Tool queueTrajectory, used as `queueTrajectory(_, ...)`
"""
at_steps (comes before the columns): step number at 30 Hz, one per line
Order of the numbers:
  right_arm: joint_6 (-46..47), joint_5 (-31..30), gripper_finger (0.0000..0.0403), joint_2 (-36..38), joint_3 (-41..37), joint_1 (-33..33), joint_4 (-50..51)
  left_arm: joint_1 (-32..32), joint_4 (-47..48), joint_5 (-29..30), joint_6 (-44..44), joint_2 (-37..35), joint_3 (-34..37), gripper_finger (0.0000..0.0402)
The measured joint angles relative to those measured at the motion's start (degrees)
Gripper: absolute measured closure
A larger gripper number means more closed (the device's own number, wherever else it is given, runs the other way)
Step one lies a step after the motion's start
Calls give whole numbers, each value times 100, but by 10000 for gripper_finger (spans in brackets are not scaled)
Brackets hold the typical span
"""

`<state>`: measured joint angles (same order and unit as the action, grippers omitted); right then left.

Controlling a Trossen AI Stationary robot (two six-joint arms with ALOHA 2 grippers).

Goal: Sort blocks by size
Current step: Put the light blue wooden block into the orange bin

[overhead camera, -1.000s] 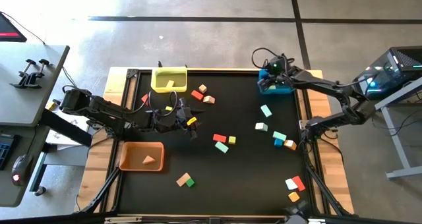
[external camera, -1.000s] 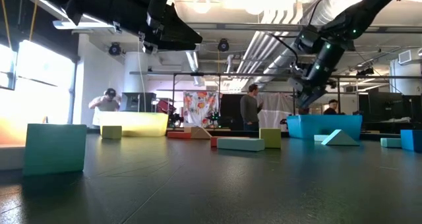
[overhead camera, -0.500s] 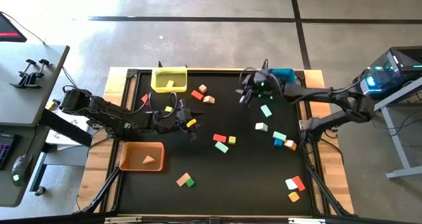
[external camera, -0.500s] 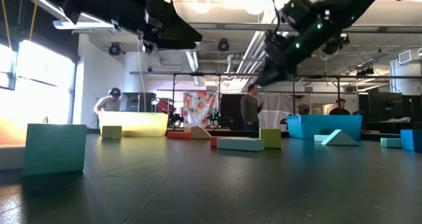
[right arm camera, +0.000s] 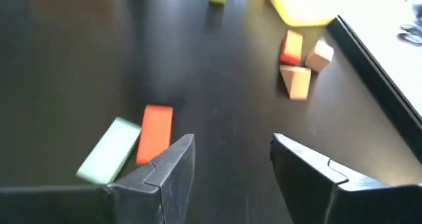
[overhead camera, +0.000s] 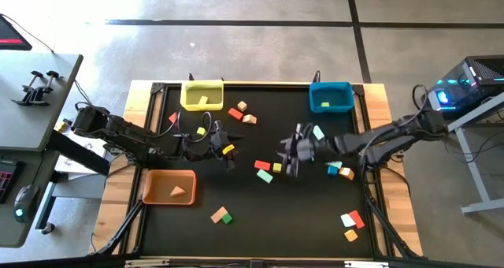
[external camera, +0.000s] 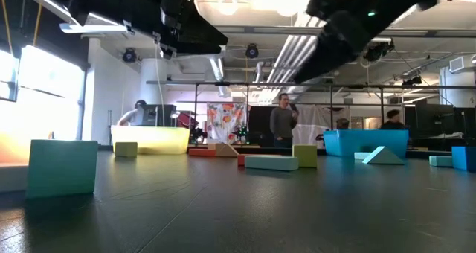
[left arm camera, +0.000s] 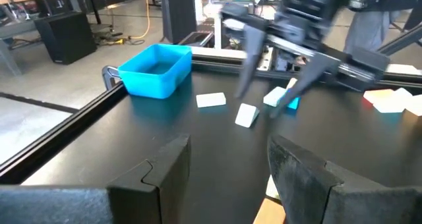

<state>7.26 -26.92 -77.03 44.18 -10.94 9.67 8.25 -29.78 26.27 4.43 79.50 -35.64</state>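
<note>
The blocks lie scattered over the black table. A red block (overhead camera: 262, 165), a mint block (overhead camera: 264, 176) and a yellow block (overhead camera: 276, 168) lie mid-table. My right gripper (overhead camera: 286, 153) hovers open and empty just right of them. In its wrist view the red block (right arm camera: 156, 133) and the mint block (right arm camera: 109, 150) lie beside one finger, not between the two. My left gripper (overhead camera: 227, 150) hangs open and empty left of centre, above bare table. Nothing sits between its fingers (left arm camera: 165, 171) in the left wrist view.
The yellow bin (overhead camera: 201, 87) stands at the far left, the blue bin (overhead camera: 330, 89) at the far right, the orange bin (overhead camera: 157, 191) near the left edge. More blocks lie near the yellow bin (overhead camera: 242, 114), at the right (overhead camera: 334, 164) and near the front (overhead camera: 221, 215).
My right gripper has swung away from the blue bin, toward the table's near edge and left, to the middle of the table beside the red and mint blocks, rolling as it went. It stays open and empty. No block has moved.
</note>
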Motion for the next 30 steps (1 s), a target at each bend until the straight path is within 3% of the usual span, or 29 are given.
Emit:
queueTrajectory(5,1150,-391,208,153,-2,-714,1246,3,0,1,-2,0,0,213)
queueTrajectory(10,2784,529,208,436,-2,-947,3150,3,-3,3,-19,-2,0,213)
queueTrajectory(14,3587,1424,208,479,-5,-951,4074,-6,-7,3,-59,0,0,213)
queueTrajectory(17,3707,1826,208,472,-7,-951,4386,-40,-7,3,-59,0,0,213)
queueTrajectory(21,3221,1701,208,470,-7,-890,4371,-43,-7,6,-59,0,0,213)
queueTrajectory(27,3015,777,207,470,-7,-540,4295,-43,-3,5,-59,0,0,213)
queueTrajectory(30,2837,712,197,468,-7,-211,4304,-43,-2,5,-60,0,0,213)
